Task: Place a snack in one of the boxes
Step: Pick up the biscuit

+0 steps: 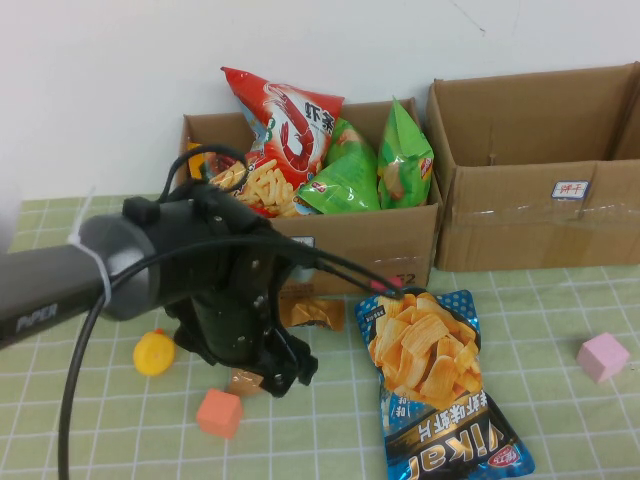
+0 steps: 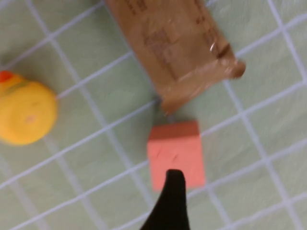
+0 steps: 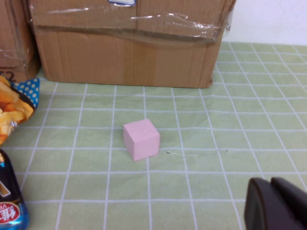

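Two brown boxes stand at the back. The left box holds several snack bags, and the taped right box shows nothing inside. A small brown snack packet lies flat on the green mat. My left gripper hangs low over it, open and holding nothing. One black finger shows over an orange cube, with bare mat beside it. A blue chips bag lies in front of the boxes. My right gripper is shut and empty, high over the mat near a pink cube.
A yellow toy duck and the orange cube sit close to the left gripper. The pink cube lies at the right. My left arm and its cables reach across the front of the left box.
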`<state>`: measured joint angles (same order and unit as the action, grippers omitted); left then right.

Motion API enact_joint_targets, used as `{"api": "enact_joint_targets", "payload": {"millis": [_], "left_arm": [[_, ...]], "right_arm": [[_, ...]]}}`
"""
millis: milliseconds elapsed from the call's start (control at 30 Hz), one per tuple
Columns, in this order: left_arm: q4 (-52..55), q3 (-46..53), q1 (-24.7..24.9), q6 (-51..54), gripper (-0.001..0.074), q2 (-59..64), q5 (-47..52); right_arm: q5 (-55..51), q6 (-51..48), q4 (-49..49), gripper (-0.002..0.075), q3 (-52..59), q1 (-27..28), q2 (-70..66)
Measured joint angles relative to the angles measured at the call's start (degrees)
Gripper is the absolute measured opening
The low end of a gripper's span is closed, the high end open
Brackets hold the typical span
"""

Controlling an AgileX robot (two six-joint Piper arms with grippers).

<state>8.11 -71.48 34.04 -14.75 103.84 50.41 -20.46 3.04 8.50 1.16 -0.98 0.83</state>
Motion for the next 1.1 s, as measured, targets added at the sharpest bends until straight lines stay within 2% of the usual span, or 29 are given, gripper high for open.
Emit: {"api": "enact_joint_targets", "payload": {"millis": [267, 433, 700, 1100], "left_arm": [[-5.7, -0.1, -6.7, 0.1, 0.0608, 4.6, -7.9], [-7.4, -0.1, -9.0, -1.9, 0.0606, 8.4, -11.5], [-12.8, -0.4, -9.2, -2.4, 0.0606, 14.3, -17.7], [-13.1, -0.5, -9.2, -2.4, 0.0596, 16.2, -23.0]], "right_arm": [[0.0, 0.0, 0.0, -0.0002, 0.0, 0.0, 0.0], [0.0, 0.0, 0.0, -0.0002, 0.0, 0.0, 0.0], [0.0, 0.0, 0.0, -0.0002, 0.0, 0.0, 0.0], [0.0, 0.0, 0.0, -0.0002, 0.0, 0.0, 0.0]]}}
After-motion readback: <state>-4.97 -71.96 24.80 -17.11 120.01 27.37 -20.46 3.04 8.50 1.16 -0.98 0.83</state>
